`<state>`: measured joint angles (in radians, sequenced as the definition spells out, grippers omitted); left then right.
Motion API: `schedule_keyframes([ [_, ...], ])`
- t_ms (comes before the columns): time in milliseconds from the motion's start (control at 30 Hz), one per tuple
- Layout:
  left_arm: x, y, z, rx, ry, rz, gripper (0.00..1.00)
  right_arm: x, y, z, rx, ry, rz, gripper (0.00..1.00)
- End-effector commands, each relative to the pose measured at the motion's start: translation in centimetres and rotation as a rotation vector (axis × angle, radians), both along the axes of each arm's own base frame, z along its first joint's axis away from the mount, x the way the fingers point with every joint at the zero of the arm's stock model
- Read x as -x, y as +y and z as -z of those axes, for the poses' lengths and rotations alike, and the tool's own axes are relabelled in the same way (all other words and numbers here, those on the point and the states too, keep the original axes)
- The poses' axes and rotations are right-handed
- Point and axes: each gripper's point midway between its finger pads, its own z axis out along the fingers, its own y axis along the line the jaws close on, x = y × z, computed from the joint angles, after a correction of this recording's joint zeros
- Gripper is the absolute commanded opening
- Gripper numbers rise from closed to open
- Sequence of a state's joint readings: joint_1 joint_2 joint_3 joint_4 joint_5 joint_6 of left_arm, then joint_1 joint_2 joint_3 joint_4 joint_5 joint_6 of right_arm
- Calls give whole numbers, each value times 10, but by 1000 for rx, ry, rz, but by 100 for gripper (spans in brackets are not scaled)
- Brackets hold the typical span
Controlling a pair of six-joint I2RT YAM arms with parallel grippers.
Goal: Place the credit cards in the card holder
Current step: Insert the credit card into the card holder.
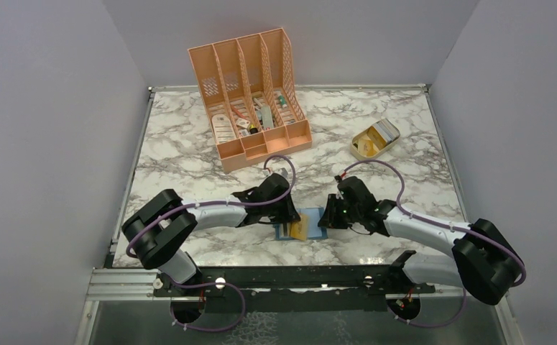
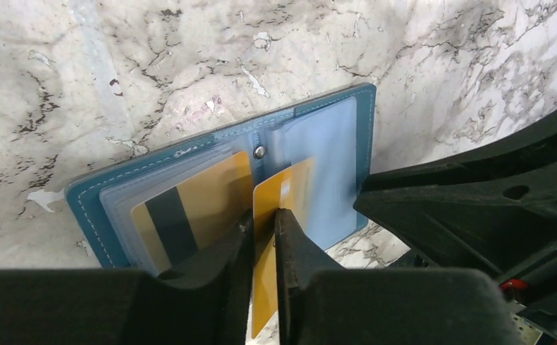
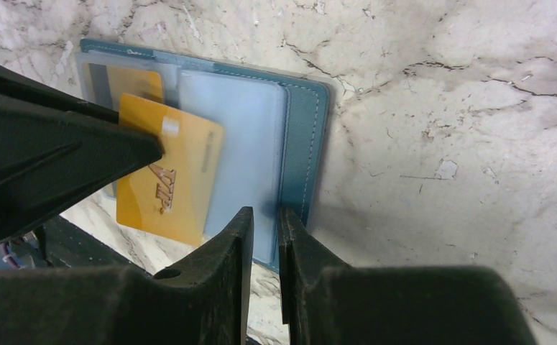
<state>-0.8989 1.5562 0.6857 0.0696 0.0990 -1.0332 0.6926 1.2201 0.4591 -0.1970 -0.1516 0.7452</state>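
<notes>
The teal card holder (image 1: 284, 231) (image 2: 88, 201) (image 3: 304, 144) lies open on the marble near the front edge. A gold credit card with a dark stripe (image 2: 189, 208) (image 3: 128, 83) sits inside its left clear sleeve. My left gripper (image 2: 263, 214) (image 1: 288, 215) is shut on a yellow-orange credit card (image 2: 282, 188) (image 3: 167, 180) (image 1: 298, 230), whose far end lies over the pale blue right sleeve. My right gripper (image 3: 264, 210) (image 1: 327, 218) is at the holder's right near edge, its jaws a narrow slit apart with nothing between them.
A peach desk organizer (image 1: 250, 93) with small items stands at the back centre. A tan oval tray (image 1: 374, 138) holding more cards sits at the back right. Grey walls close in both sides of the table.
</notes>
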Motion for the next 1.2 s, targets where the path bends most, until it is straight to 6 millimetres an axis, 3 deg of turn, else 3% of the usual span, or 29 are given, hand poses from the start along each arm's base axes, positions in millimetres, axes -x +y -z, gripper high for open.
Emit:
schedule_keyframes([
  [0,-4,10,9,-81,-8,-20,12,-3,6,-16,-39,-30,-6,19],
  [300,-9,23,23,-137,-20,-76,10,1,6,-10,-44,-14,-9,19],
  [800,-12,20,28,-71,-18,-154,8,12,-2,2,-39,19,9,19],
  [1033,-7,9,29,-12,-27,-170,8,13,3,2,-64,31,4,19],
  [1167,-6,8,26,-23,-39,-157,19,12,4,-1,-67,27,10,19],
])
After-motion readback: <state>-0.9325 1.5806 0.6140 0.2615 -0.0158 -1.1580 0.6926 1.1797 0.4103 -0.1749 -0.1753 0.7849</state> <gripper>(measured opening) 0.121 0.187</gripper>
